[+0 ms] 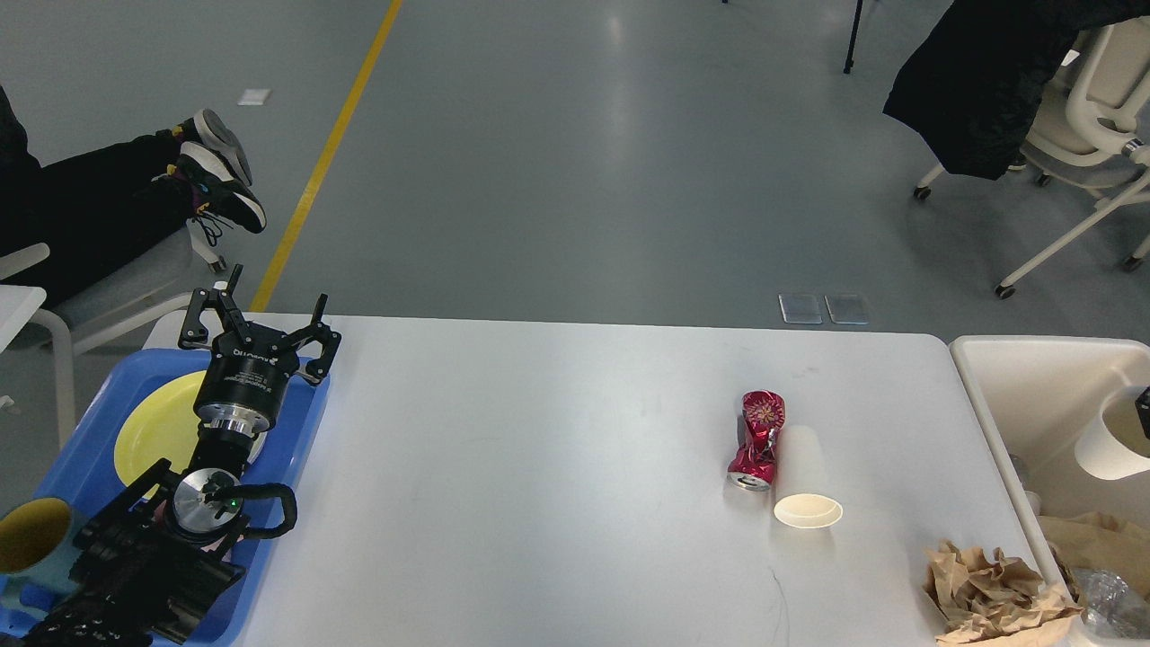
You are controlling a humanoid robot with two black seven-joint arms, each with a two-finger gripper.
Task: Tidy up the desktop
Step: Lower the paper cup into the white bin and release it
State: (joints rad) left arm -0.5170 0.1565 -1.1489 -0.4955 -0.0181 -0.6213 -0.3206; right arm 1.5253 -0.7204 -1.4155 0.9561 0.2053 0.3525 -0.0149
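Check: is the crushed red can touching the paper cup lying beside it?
Touching. The head view shows the red can pressed against the cup side, no tabletop visible between them.
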